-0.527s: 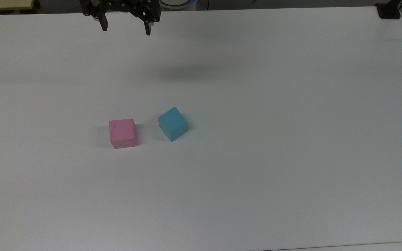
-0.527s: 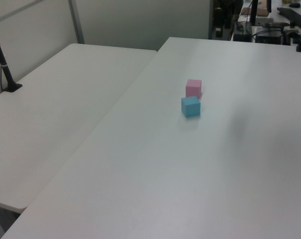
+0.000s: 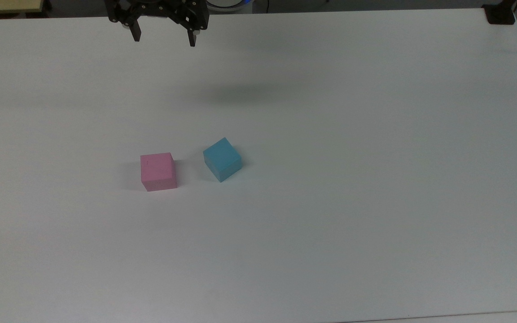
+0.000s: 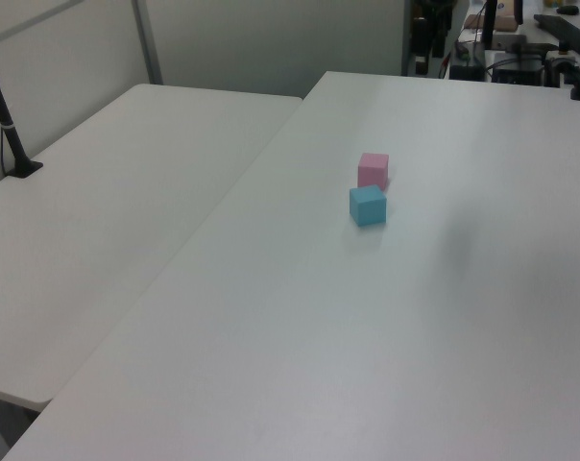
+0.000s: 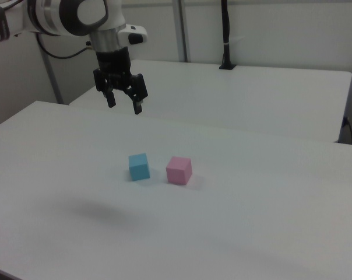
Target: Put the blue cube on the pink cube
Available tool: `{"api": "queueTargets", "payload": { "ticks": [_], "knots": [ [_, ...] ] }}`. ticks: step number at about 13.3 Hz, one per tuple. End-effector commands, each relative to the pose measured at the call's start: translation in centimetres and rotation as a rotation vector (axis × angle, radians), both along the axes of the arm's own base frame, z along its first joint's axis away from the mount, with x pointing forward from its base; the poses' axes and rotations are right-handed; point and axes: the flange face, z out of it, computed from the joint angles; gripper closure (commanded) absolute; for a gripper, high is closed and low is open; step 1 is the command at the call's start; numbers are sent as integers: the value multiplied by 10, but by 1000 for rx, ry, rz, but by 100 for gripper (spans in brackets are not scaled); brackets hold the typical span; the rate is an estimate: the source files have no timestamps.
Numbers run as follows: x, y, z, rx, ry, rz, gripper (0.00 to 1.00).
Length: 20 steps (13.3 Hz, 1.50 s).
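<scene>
White tabletop point(image 3: 375, 179) fills most of the scene, and a second white table point(image 4: 127, 192) stands against it on the left view's left side, with a thin black pole point(image 4: 7, 120) rising from a foot near its far edge. Near the middle of the main table sit two small cubes, close together but not touching, a narrow strip of bare surface showing between them. In the top view the pink cube point(image 3: 158, 171) lies to the left of the blue cube point(image 3: 222, 159); the pink one sits roughly square to the picture edges and has a tiny dark mark on its upper face, while the blue one is turned so that a corner points toward the bottom of the frame. In the right view the order is reversed, with the blue cube point(image 5: 139, 166) to the left of the pink cube point(image 5: 179, 170); in the left view the pink cube point(image 4: 373, 170) sits just beyond the blue cube point(image 4: 368, 205). Both rest flat on the table. Well apart from them, the gripper point(image 3: 163, 40) hangs in the air above the far part of the table, its two dark fingers point(image 5: 111, 100) pointing down, spread wide and holding nothing. A soft shadow point(image 3: 240, 93) lies on the table between the gripper and the cubes in the top view.
</scene>
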Motion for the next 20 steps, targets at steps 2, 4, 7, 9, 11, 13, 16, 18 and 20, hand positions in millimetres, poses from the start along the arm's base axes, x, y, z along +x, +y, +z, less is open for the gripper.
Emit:
{"api": "queueTargets", "payload": {
  "ticks": [2,4,7,9,11,13,16,18,20],
  "knots": [
    [-3,2,-6,18,4,13,0],
    [10,9,-21,18,-17,61,0],
    [22,16,-55,17,-27,168,0],
    [29,20,-84,15,-25,244,0],
    [40,35,-124,10,6,345,0],
    [53,54,-161,1,23,394,0],
    [74,70,-226,-85,32,473,0],
    [78,75,-244,-94,30,490,0],
    [81,76,-253,-95,22,489,0]
  ]
}}
